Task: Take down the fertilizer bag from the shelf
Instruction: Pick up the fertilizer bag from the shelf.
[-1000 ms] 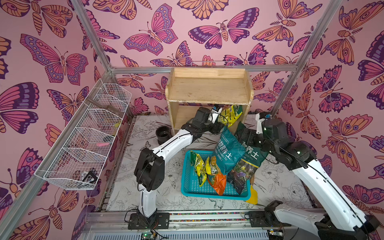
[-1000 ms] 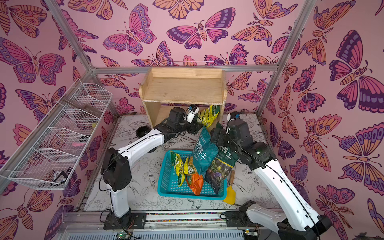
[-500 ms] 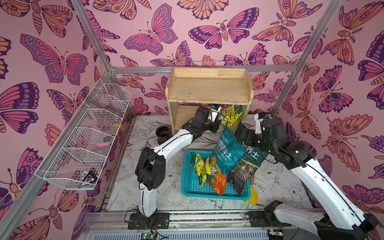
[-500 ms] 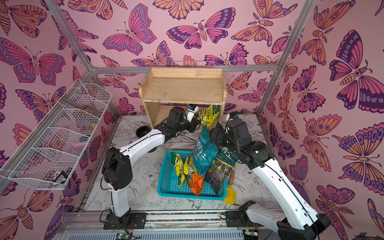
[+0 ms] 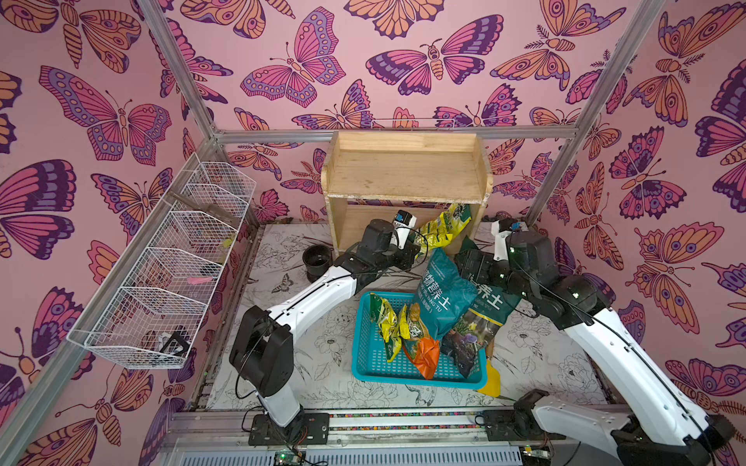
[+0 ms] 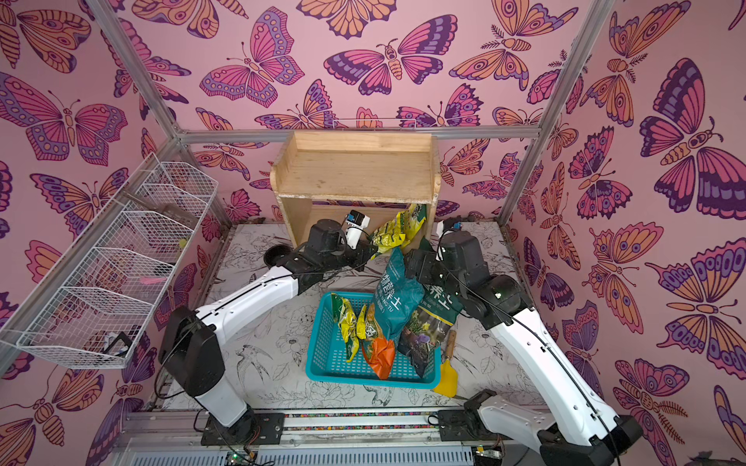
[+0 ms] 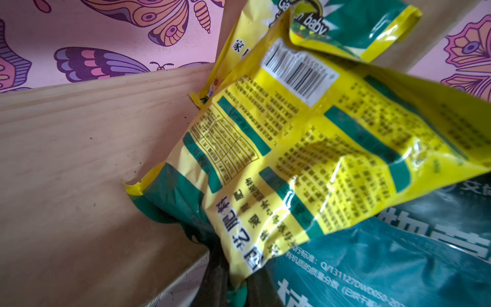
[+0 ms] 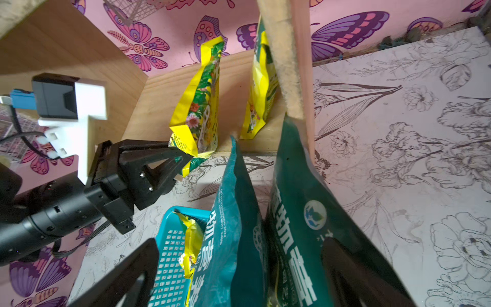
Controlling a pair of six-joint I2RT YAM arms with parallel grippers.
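pink butterfly walls [image 5: 403, 60], floral tabletop [image 5: 306, 363]; left fingers [image 8: 164, 155] pinch fertilizer bag [image 8: 202, 106], right fingers [image 8: 350, 268] apparently spread.

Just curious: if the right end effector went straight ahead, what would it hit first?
Likely the teal bags, close before the open right end effector; the wooden shelf stands behind them.

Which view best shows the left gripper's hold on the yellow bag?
Right wrist: the left gripper appears side-on, shut on the yellow bag's bottom corner. Both top views show the bag, but the grip is too small to judge. Left wrist shows mostly the bag's printed back, close up, with the pinching fingertips at the bottom edge.
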